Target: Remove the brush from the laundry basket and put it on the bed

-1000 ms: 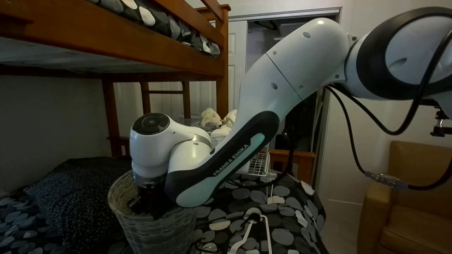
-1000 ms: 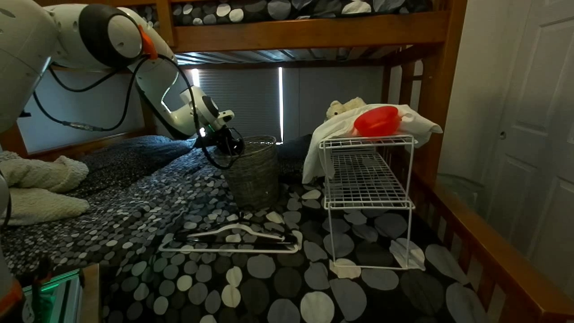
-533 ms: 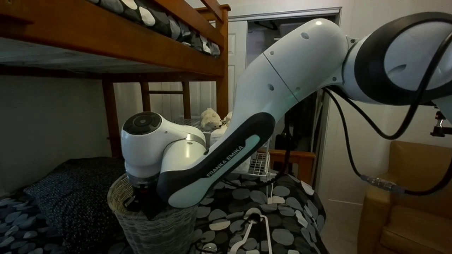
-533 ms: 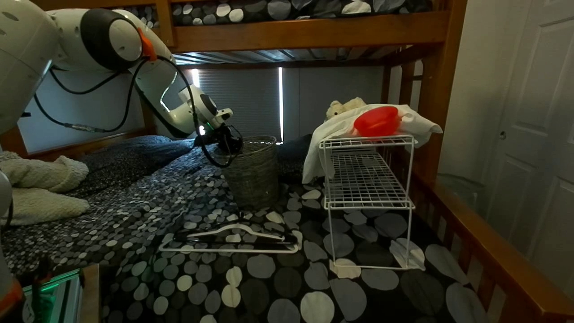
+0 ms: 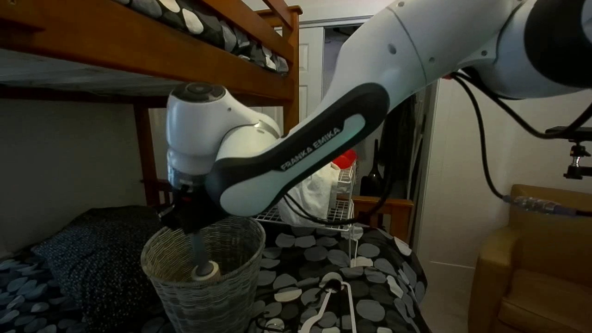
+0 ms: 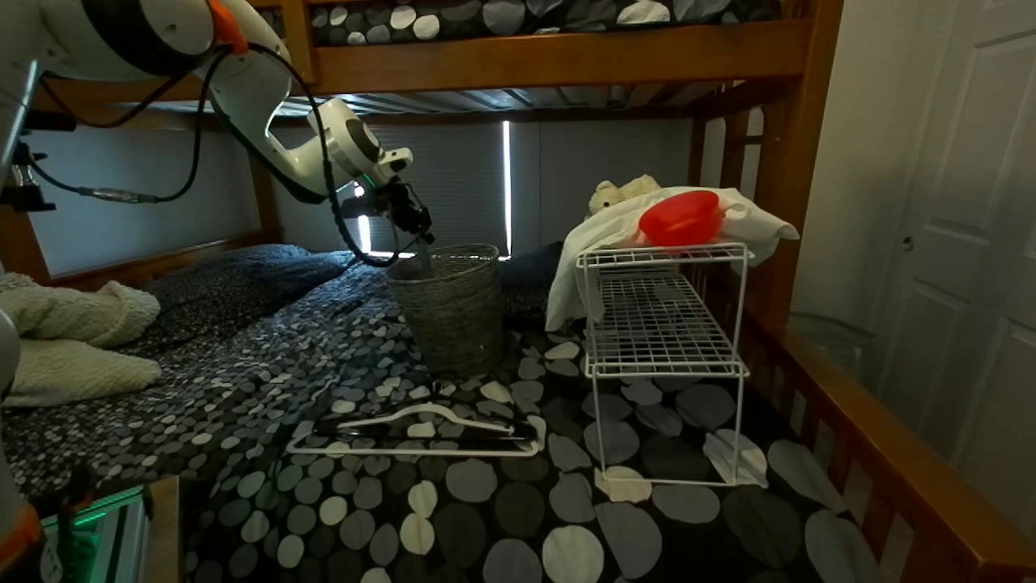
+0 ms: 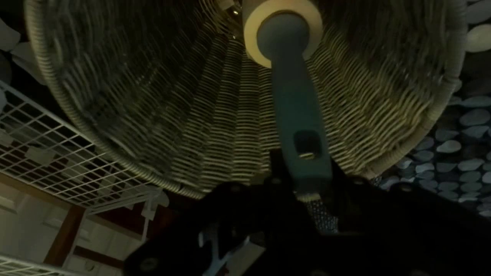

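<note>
The bed (image 6: 518, 510) spreads out beneath the hand (image 7: 308, 180), its dark cover full of grey and white spots. In an exterior view a white wire rack (image 6: 664, 324) stands on it, well to the right of the hand. Just below the hand, the laundry basket (image 5: 208, 305) stands upright. Some hangers (image 6: 417, 453) lie on the bed, lower than the hand and well apart from it. The hand is clamped on the brush (image 7: 301, 103), gripping the end of its blue-green handle. The brush hangs from there, slightly tilted, its pale round head inside the laundry basket; whether it touches the weave I can't tell.
</note>
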You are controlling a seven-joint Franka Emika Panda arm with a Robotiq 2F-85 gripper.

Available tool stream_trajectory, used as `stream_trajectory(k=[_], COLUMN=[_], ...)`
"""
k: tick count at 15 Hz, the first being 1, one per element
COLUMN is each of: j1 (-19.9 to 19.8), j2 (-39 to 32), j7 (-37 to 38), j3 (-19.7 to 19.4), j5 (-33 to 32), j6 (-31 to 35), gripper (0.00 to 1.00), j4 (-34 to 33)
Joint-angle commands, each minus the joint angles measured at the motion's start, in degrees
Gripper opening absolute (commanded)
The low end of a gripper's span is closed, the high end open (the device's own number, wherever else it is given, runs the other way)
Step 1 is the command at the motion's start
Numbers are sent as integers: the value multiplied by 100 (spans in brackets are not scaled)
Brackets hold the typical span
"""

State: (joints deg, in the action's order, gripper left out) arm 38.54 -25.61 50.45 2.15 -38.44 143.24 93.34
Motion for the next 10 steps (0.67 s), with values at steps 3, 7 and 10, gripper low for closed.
stream_trajectory(k=[3, 7, 10], j1=[-565, -921, -1168], j2=[1651, 2727, 3662], j7=[-328, -830, -1286], j3=[480, 959, 1335], j5=[798, 1361, 1860], j6=[322, 658, 1012], gripper=[6, 6, 6], j4=[1365, 2247, 3028])
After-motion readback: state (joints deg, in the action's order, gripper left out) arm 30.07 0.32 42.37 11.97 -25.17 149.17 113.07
